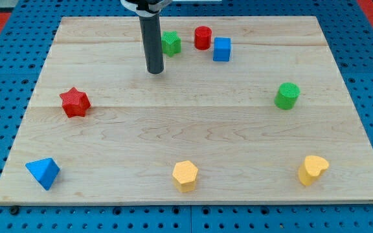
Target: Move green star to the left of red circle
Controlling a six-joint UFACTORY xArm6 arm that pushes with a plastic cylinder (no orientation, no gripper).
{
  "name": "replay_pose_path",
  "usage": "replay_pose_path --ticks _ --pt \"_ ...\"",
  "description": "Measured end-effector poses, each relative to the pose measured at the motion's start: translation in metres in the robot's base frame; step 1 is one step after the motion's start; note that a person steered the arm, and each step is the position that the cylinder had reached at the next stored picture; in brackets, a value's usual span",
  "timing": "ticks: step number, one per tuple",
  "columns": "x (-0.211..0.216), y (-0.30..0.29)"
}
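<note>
The green star (171, 43) lies near the view's top, just left of the red circle (203, 37), a short red cylinder, with a small gap between them. My tip (155, 71) rests on the board just below and to the left of the green star, the rod partly covering the star's left edge. A blue cube (222, 49) sits right next to the red circle on its lower right.
A red star (75, 102) lies at the view's left. A green cylinder (287, 96) stands at the right. A blue triangle (43, 172), a yellow hexagon (186, 175) and a yellow heart (313, 169) lie along the bottom of the wooden board (186, 129).
</note>
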State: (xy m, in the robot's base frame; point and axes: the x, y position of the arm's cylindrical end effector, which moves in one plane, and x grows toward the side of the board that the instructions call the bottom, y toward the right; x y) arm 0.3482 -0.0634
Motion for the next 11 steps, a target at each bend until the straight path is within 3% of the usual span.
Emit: replay_pose_path --ticks 4,11 --pt "-0.048 0.0" --pt "-0.074 0.012"
